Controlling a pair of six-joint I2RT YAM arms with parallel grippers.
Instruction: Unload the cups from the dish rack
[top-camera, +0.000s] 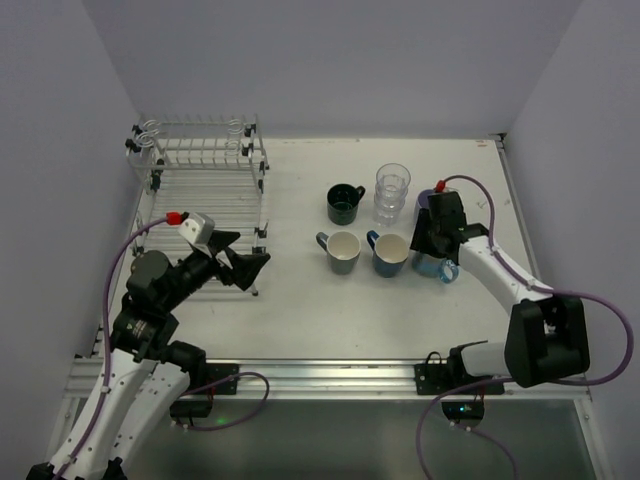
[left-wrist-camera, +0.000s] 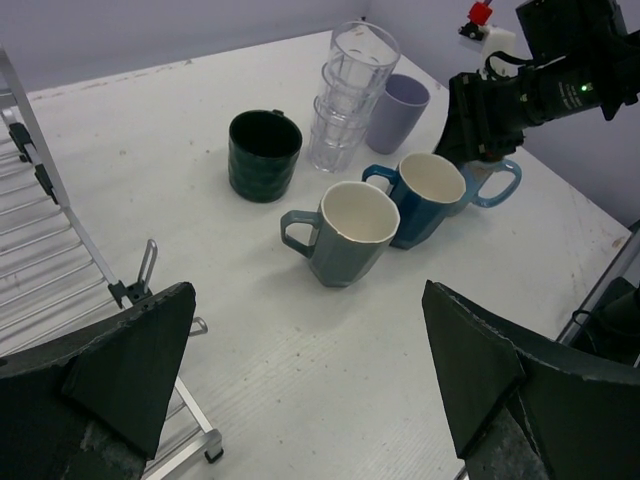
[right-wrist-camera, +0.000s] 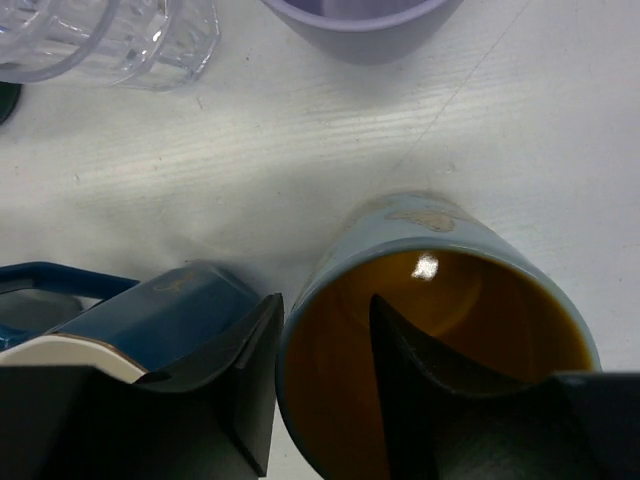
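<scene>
The silver wire dish rack (top-camera: 205, 190) stands at the far left; I see no cup in it. On the table stand a dark green mug (top-camera: 345, 203), a grey mug (top-camera: 342, 250), a blue mug (top-camera: 390, 254), stacked clear tumblers (top-camera: 392, 192) and a lavender cup (top-camera: 425, 200). My right gripper (right-wrist-camera: 325, 310) straddles the rim of the light blue mug with the orange inside (right-wrist-camera: 440, 230), which stands upright on the table. One finger is outside against the wall; the other is inside with a gap. My left gripper (left-wrist-camera: 308, 330) is open and empty beside the rack's near right corner (left-wrist-camera: 60, 260).
The blue mug (right-wrist-camera: 170, 300) stands close against the right gripper's outer finger. The lavender cup (right-wrist-camera: 350, 20) and tumblers (right-wrist-camera: 110, 35) are just beyond the light blue mug. The table's right edge is near the right arm (top-camera: 500, 270).
</scene>
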